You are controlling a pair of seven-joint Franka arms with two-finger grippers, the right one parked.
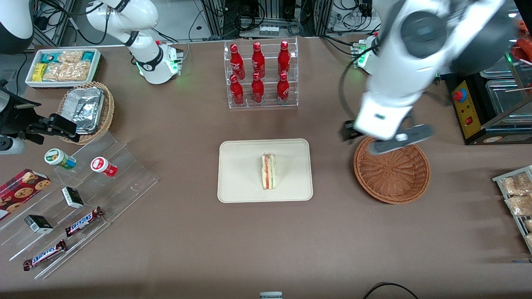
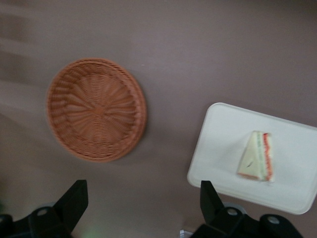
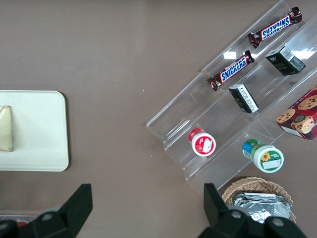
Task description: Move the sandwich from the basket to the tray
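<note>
Across the surface we go: foil basket and snack shelf sit toward the parked arm's end, out of play. The sandwich stands upright mid-tray, so the delivery looks done. Red bottles stand clear. The claw hangs spread and empty above the bare basket, nothing blocking it.
</note>
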